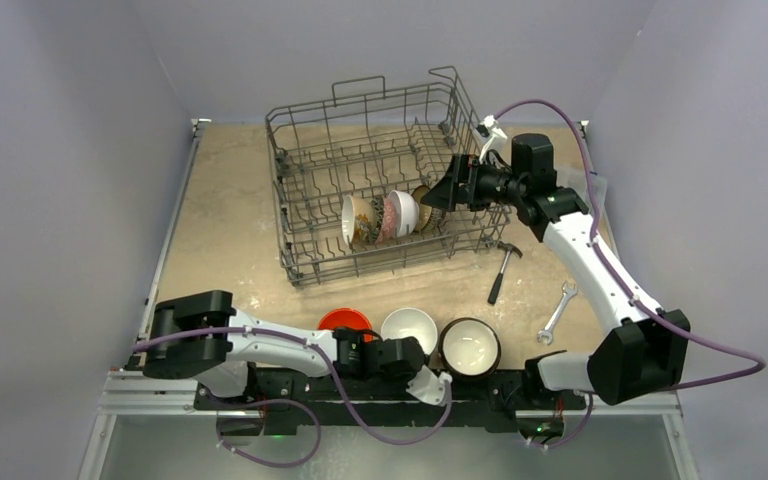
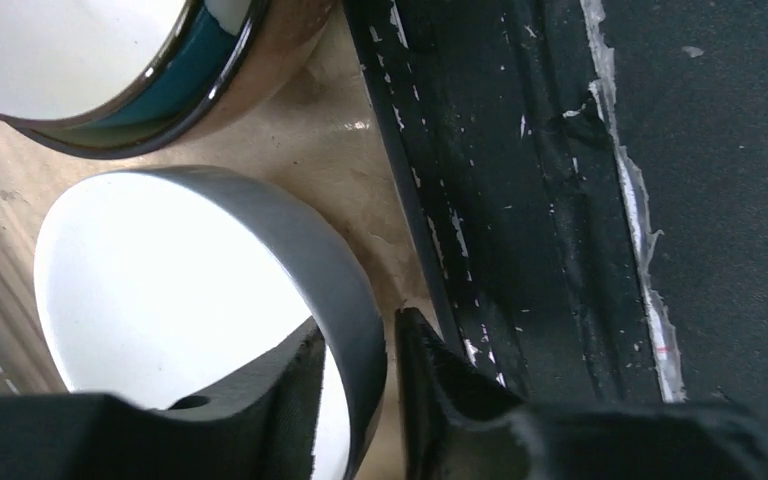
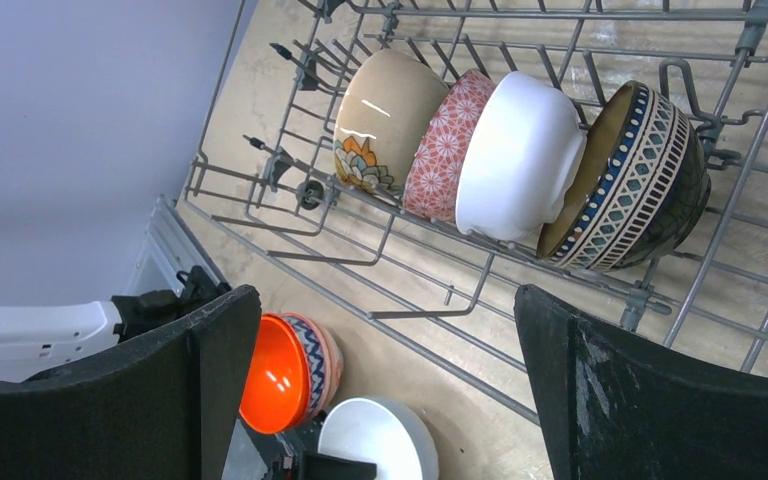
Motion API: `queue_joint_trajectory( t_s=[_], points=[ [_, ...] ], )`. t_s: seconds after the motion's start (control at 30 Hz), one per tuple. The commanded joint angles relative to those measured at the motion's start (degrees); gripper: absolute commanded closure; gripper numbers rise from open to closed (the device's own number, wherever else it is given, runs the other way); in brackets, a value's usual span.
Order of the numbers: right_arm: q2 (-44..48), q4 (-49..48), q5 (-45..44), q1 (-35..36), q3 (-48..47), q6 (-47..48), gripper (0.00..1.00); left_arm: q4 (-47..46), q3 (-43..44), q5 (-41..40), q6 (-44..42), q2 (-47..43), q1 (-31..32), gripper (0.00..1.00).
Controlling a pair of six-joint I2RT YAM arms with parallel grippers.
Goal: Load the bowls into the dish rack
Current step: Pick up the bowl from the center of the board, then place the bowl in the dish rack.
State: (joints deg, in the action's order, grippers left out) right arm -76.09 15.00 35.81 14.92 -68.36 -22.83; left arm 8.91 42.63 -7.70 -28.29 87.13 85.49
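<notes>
Above: the dish rack (image 1: 350,160) stands at the table's (image 1: 230,230) far edge, the white bowl (image 1: 409,326) at its near edge. Left wrist: the left gripper (image 2: 360,322) straddles that bowl's rim; clamped or not, I cannot tell. Right wrist: the right gripper (image 3: 385,300) gapes wide before four racked bowls (image 3: 515,160).

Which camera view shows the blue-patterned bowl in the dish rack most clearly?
The right wrist view: the blue-patterned bowl is close, its pattern sharp. The top view shows it only small. The left wrist view does not show it.
</notes>
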Motion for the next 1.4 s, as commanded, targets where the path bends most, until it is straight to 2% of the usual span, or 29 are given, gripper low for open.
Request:
queue_joint_trajectory(
  t_s=[0.0, 0.13, 0.5, 0.87, 1.2, 1.37],
  points=[
    [2.6, 1.1, 1.9, -0.4, 0.5, 0.2, 0.01, 0.5, 3.6, -2.5, -1.6, 1.2, 0.6, 0.81],
    [3.1, 0.7, 2.3, -0.4, 0.7, 0.1, 0.01, 1.9, 4.8, -2.2, -1.9, 1.6, 0.7, 1.0],
    [4.5, 0.6, 2.3, -0.4, 0.7, -0.4, 0.01, -1.8, 3.5, -4.0, 1.7, -4.9, 0.7, 1.0],
    [5.2, 1.2, 2.7, -0.4, -1.9, -1.5, 0.01, -8.0, 1.7, 0.8, 4.7, -16.4, -1.2, 1.0],
    [7.8, 0.0, 2.0, -0.5, -3.9, -4.0, 0.01, -21.1, 1.9, 17.1, 10.8, -27.1, -14.9, 1.0],
    [8.0, -0.8, -0.5, -0.4, -6.0, -4.8, 0.01, -28.5, 0.8, 26.7, 16.8, -30.4, -26.3, 1.0]
  ],
)
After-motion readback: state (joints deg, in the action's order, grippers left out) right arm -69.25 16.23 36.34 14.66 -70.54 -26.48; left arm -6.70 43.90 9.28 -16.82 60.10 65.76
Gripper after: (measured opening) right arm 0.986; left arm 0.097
